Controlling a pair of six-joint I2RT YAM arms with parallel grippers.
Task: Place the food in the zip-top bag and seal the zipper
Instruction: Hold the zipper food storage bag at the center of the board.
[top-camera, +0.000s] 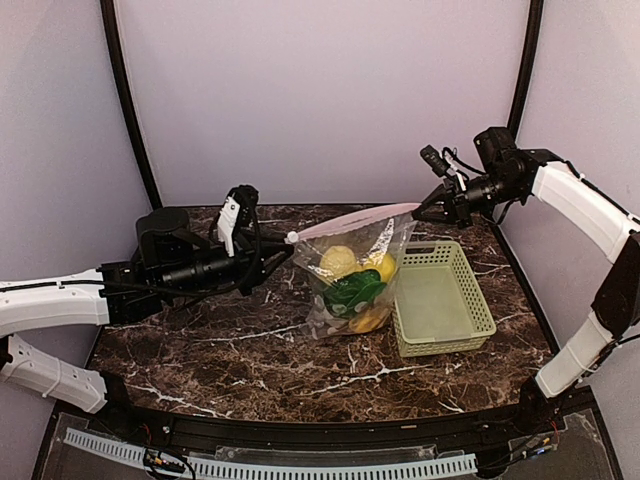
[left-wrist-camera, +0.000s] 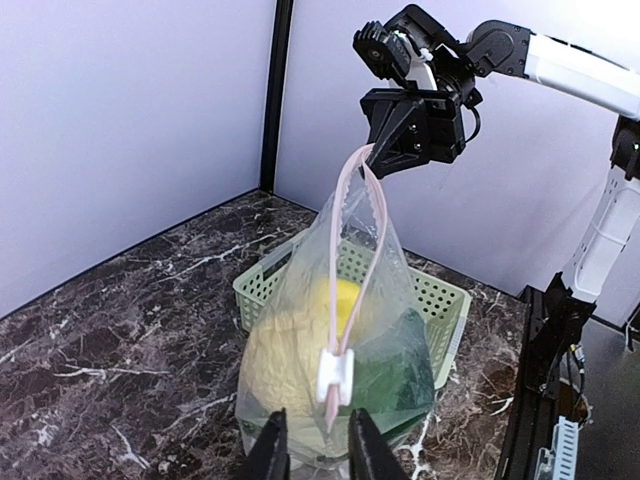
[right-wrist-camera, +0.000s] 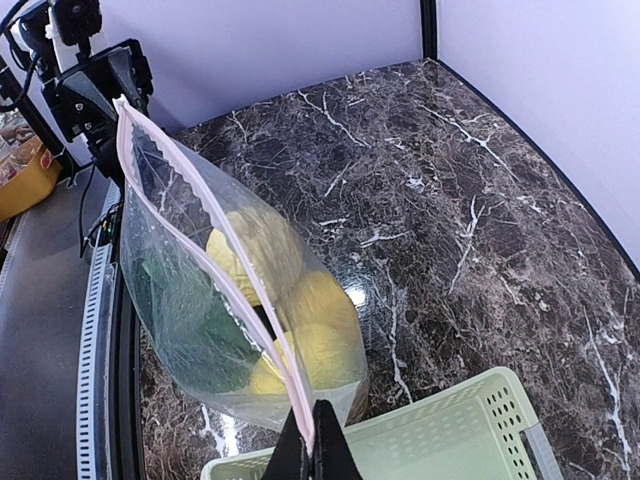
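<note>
The clear zip-top bag (top-camera: 350, 285) stands on the marble table with its mouth stretched between my grippers. Inside are a yellow lemon (top-camera: 338, 260), a second yellow fruit (top-camera: 382, 266) and a green leafy piece (top-camera: 354, 291). The pink zipper (top-camera: 355, 221) has a white slider (left-wrist-camera: 338, 378) at its left end, and its two tracks stand apart above it. My left gripper (left-wrist-camera: 318, 452) is open, its fingers on either side of the zipper's tail just below the slider. My right gripper (right-wrist-camera: 312, 445) is shut on the zipper's other end and holds it up; it also shows in the top view (top-camera: 424, 209).
A light green slotted basket (top-camera: 478, 296) stands empty just right of the bag, under the right arm. It also shows in the left wrist view (left-wrist-camera: 446, 300), behind the bag. Purple walls close the back and both sides.
</note>
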